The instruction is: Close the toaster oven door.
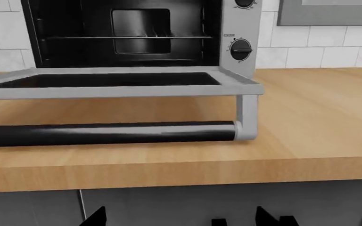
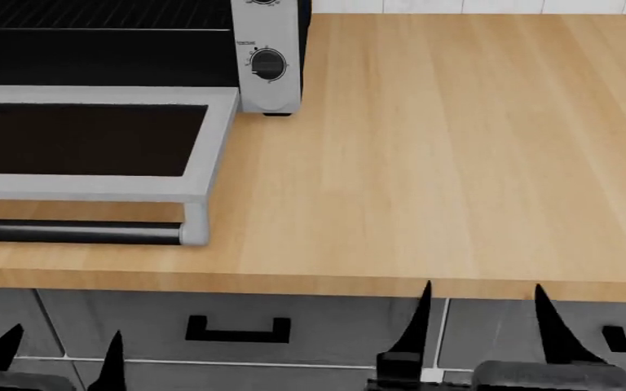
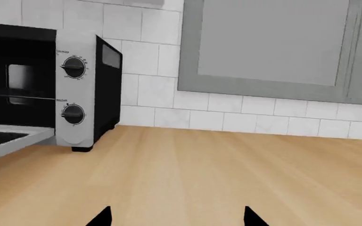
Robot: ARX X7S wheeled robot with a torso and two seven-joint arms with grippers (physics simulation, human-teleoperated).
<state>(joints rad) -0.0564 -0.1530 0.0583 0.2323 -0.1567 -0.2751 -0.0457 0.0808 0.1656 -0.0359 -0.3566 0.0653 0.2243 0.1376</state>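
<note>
The toaster oven (image 2: 266, 61) stands at the back left of the wooden counter, its black inside and wire rack (image 1: 127, 37) showing. The toaster oven door (image 2: 101, 186) lies open and flat, glass pane up, with its dark bar handle (image 2: 74, 232) near the counter's front edge; it also shows in the left wrist view (image 1: 115, 84) with the handle (image 1: 105, 133). My left gripper (image 2: 58, 352) is open and empty, below the counter edge under the handle. My right gripper (image 2: 482, 322) is open and empty at the counter's front edge, to the right of the door.
The wooden counter (image 2: 443, 147) stretches right of the oven. Grey drawers with black handles (image 2: 237, 330) sit below the counter edge. A white tiled wall (image 3: 143, 61) and a grey cabinet panel (image 3: 269, 42) are behind.
</note>
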